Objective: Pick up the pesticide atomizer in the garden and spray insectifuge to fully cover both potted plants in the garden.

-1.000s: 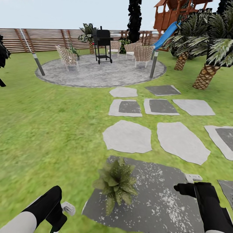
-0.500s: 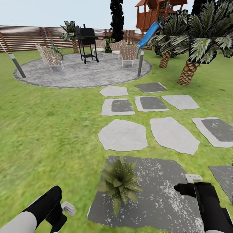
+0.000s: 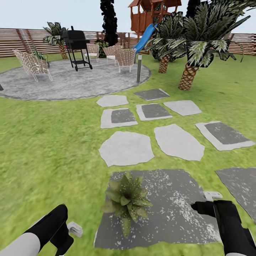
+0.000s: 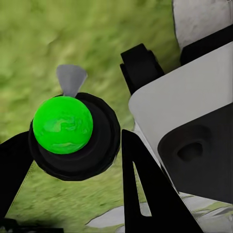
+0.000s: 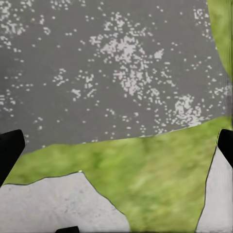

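On the dark stepping stone (image 3: 177, 220) just ahead sits one potted plant (image 3: 126, 202), with insectifuge (image 3: 167, 185) dotted lightly on its leaves and more thickly across the stone beside it. Between the fingers of the left end effector (image 4: 77, 138), clenched by the look of it, rides the pesticide atomizer (image 4: 63, 124), green-knobbed, with its nozzle over grass. Right end effector (image 5: 119, 141) released, holding nothing. For good coverage: bring the nozzle directly above the rosette, aim down at the leaves rather than the stone, and sweep slowly.
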You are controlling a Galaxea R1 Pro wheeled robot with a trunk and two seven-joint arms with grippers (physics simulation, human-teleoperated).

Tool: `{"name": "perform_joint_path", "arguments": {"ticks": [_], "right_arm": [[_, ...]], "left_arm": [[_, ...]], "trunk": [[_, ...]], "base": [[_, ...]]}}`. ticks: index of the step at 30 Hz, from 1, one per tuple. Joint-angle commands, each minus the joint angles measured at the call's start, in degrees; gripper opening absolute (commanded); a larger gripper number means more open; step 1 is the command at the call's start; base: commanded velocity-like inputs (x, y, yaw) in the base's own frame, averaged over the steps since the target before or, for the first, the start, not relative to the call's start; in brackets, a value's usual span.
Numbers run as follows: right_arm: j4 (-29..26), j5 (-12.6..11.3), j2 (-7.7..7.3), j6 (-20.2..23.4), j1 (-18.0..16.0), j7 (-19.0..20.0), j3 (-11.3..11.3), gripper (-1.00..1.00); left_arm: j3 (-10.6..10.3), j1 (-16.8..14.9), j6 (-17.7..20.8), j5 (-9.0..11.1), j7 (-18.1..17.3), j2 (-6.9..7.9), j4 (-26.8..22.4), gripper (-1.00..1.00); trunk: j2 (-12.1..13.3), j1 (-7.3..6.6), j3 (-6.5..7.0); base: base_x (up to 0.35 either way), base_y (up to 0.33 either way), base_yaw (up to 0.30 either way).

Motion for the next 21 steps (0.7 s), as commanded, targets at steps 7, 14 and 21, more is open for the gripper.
{"name": "perform_joint_path", "arguments": {"ticks": [7, 14, 21], "right_arm": [[-0.1, 0.6, 0.02, 0.1, -0.1, 0.6, -0.1, 1.0], [-0.1, 0.5, 0.02, 0.1, -0.1, 0.6, -0.1, 1.0], [-0.1, 0.5, 0.02, 0.1, -0.1, 0.6, -0.1, 1.0]], "left_arm": [[-0.2, 0.0, 0.1, -0.5, -0.6, 0.14, -0.1, -1.0], [-0.2, 0.0, 0.1, -0.5, -0.6, 0.16, -0.1, -1.0], [-0.2, 0.1, 0.1, -0.5, -0.6, 0.14, -0.1, -1.0]], "trunk": [[0.0, -0.01, -0.05], [0.0, -0.01, -0.05], [0.0, -0.01, -0.05]], "base": [[0.03, 0.055, -0.262], [0.122, 0.276, -0.061], [0.057, 0.293, -0.222]]}}
